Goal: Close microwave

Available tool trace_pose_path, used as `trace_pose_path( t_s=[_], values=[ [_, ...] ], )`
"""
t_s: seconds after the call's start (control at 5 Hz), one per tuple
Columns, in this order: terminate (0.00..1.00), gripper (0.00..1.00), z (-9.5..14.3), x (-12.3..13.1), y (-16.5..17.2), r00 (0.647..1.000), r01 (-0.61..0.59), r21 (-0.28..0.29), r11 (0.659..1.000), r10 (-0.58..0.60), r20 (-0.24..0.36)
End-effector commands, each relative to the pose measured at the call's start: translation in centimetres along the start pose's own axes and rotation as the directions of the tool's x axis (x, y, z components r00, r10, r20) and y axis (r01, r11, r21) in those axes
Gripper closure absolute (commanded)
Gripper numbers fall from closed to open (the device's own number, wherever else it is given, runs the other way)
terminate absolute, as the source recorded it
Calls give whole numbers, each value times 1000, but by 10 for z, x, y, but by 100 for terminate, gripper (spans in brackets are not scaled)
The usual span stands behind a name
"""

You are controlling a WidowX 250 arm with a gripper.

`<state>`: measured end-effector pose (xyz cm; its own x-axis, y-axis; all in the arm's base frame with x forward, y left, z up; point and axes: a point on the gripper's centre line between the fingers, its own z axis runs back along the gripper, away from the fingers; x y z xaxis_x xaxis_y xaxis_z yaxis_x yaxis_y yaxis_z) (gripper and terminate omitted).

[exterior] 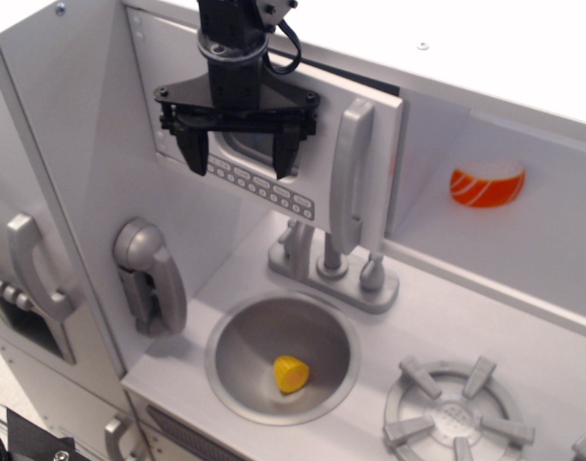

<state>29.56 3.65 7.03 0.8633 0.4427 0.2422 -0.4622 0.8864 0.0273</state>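
The microwave door (303,144) is white with a clear window, a long grey vertical handle (351,178) at its right edge and a row of small grey buttons (259,187) below the window. The door stands nearly flush with the cabinet front; a thin dark gap shows along its top right edge. My black gripper (240,158) is open and empty, fingers pointing down in front of the door's window. One fingertip (195,158) is left of the window, the other over its right part.
A doorless cubby at right holds an orange toy (487,184). Below are a grey faucet (327,264), a sink bowl (235,370) with a yellow toy (291,374), a stove burner (447,418), and a grey phone handset (149,274) on the left wall.
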Motion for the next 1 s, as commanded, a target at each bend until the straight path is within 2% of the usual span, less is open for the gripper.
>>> trace_pose_path(
  t_s=[0.0,0.2,0.4,0.6,0.8],
  values=[
    [0,0,19,6,-2,992,1,-27,1000,3,123],
    [0,0,21,11,-5,979,-12,-64,998,24,202],
    [0,0,23,-10,15,994,11,-28,1000,-8,108],
    [0,0,24,-46,48,990,133,20,991,-133,35],
    [100,0,30,-73,68,977,213,8,977,-213,10]
  ],
)
